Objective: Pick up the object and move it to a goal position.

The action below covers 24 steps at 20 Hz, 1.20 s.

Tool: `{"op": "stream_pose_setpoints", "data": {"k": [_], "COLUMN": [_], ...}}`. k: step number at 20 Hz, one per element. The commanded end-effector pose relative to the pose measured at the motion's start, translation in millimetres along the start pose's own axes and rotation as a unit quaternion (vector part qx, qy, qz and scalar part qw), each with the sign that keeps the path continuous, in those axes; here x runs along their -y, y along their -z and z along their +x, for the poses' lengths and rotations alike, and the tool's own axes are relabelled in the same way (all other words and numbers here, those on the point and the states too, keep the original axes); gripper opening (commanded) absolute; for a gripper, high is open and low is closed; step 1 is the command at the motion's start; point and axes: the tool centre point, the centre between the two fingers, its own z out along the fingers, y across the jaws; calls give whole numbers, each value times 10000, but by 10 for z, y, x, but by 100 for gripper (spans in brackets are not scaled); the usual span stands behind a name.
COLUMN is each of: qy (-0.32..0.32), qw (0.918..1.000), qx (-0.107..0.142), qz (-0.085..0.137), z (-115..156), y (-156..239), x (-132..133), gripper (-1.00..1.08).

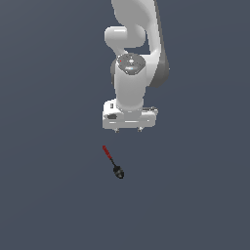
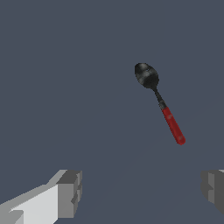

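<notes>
Flat even light, shadowless, sharp coarse renders.

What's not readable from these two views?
- Goal position: no marker shows in either view.
- Gripper: in the exterior view the fingertips are tiny nubs under the hand; in the wrist view the fingers are cut off by the frame edge.
- Spoon: too small in the exterior view for detail.
- Arm base: cropped at the exterior view's top.

The exterior view looks steeply down from afar; the wrist view looks down close; both share the spoon (image 1: 112,161) (image 2: 158,101).
</notes>
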Motion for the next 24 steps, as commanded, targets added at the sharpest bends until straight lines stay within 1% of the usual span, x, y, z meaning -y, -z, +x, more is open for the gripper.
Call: {"op": "stream_pose_setpoints", "data": {"k": [1, 7, 12, 17, 24], "qy": [100, 506, 1001, 1563, 2274], "qw": [9999, 9987, 9950, 9877, 9737], "qx": [-2, -18, -37, -60, -96], "qz": [-4, -18, -30, -37, -38], "z": [28, 141, 270, 402, 547], "y": [-35, -174, -354, -571, -867], "x": [-27, -140, -280, -445, -665], "gripper": [100, 100, 100, 100, 100]}}
